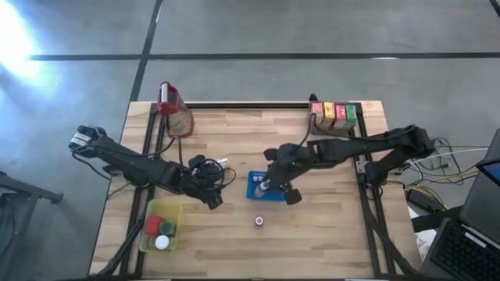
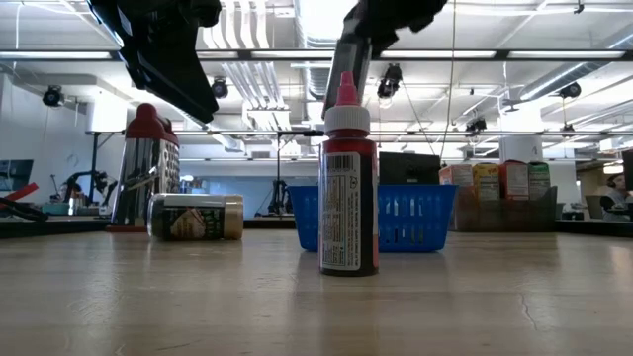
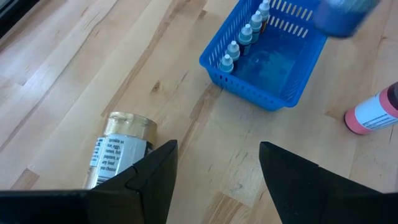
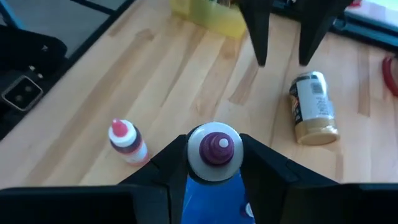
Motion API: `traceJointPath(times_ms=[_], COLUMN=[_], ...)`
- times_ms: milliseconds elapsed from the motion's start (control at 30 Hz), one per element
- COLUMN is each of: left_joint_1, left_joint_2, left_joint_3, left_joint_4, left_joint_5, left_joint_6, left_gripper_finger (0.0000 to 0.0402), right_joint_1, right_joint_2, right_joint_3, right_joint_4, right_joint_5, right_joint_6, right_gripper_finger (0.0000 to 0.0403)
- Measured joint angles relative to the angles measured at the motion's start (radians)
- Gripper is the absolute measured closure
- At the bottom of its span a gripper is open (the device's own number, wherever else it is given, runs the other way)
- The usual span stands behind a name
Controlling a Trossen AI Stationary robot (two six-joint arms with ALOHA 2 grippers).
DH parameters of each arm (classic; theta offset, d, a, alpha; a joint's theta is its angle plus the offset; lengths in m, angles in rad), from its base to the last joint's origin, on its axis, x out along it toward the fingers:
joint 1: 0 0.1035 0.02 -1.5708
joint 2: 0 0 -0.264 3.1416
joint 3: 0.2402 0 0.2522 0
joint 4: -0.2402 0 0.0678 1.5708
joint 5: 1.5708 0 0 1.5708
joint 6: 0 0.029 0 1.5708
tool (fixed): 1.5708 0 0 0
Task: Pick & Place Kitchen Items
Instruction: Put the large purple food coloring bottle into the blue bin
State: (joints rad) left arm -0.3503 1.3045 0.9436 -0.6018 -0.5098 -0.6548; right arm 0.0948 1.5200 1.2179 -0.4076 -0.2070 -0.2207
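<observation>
The right gripper (image 4: 214, 163) hangs over the blue basket (image 1: 255, 180) at the centre of the high view, its fingers (image 4: 163, 169) closed on the white cap of a small purple-tipped bottle (image 4: 214, 147). In the left wrist view a row of small white-capped bottles (image 3: 242, 37) stands along one wall of that basket, at the upper middle of the frame.

The left gripper (image 3: 217, 171) hovers just left of the basket in the high view, its fingers (image 3: 152, 177) spread apart with nothing between them. Below it, at the lower left of the left wrist frame, a gold-lidded jar (image 3: 119, 148) lies on its side on the tabletop (image 1: 328, 226).

A red-capped bottle (image 2: 347, 178) stands upright and alone on the bare wood in front of the basket; it fills the middle of the low view and partly hides the basket behind it. In the high view it is the small dot below the basket.

At the lower left of the high view, a yellow bin (image 1: 149, 229) holds a red, a green and a white round lid. At the upper left stands a metal grater with a red top (image 1: 173, 109). At the upper right, a row of red, yellow, red and green cartons (image 1: 334, 112) stands in a holder, well apart from both grippers.
</observation>
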Motion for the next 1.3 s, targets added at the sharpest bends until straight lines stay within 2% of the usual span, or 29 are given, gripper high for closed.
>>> traceJointPath(times_ms=[133,433,600,833,1033,1300], left_joint_1=[0.0,0.0,0.0,0.0,0.0,0.0], left_joint_2=[0.0,0.0,0.0,0.0,0.0,0.0], left_joint_3=[0.0,0.0,0.0,0.0,0.0,0.0], left_joint_4=[0.0,0.0,0.0,0.0,0.0,0.0], left_joint_5=[0.0,0.0,0.0,0.0,0.0,0.0], left_joint_6=[0.0,0.0,0.0,0.0,0.0,0.0], left_gripper_finger=[0.017,0.017,0.017,0.017,0.017,0.017], right_joint_1=[-0.008,-0.008,-0.014,-0.039,-0.058,-0.059], right_joint_2=[0.036,0.1,0.12,0.139,0.151,0.181], right_joint_3=[0.0,0.001,0.001,0.002,0.001,-0.011], right_joint_4=[0.0,0.028,0.034,0.05,0.051,0.065], right_joint_5=[0.0,0.0,0.0,0.0,-0.003,-0.004], right_joint_6=[-0.01,-0.054,-0.076,-0.089,-0.097,-0.097], right_gripper_finger=[0.0291,0.0282,0.0291,0.0279,0.0291,0.028])
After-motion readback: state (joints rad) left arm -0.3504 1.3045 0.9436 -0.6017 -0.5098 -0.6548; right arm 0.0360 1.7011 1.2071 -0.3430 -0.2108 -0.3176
